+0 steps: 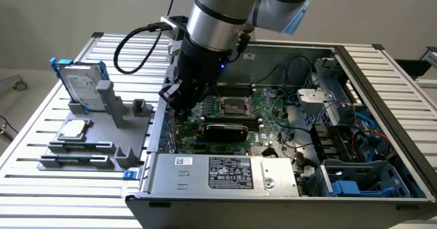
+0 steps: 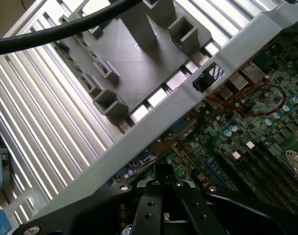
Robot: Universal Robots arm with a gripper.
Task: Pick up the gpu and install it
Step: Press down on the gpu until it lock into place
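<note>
Jaws shut: in the exterior view our gripper is down inside the open computer case, at its wall nearest the grey fixture; a black card, we judge the gpu, stands on the motherboard beside it. Wrist view: closed fingers over green board; they grip nothing. Seating needs straight downward pressure.

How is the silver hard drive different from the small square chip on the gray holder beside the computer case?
The hard drive stands on its edge, while the chip lies flat. The hard drive is the larger one and rectangular; the chip is small and square. The hard drive sits in a blue frame; the chip has no frame. Both are silver and rest on the gray holder, outside the case.
</note>
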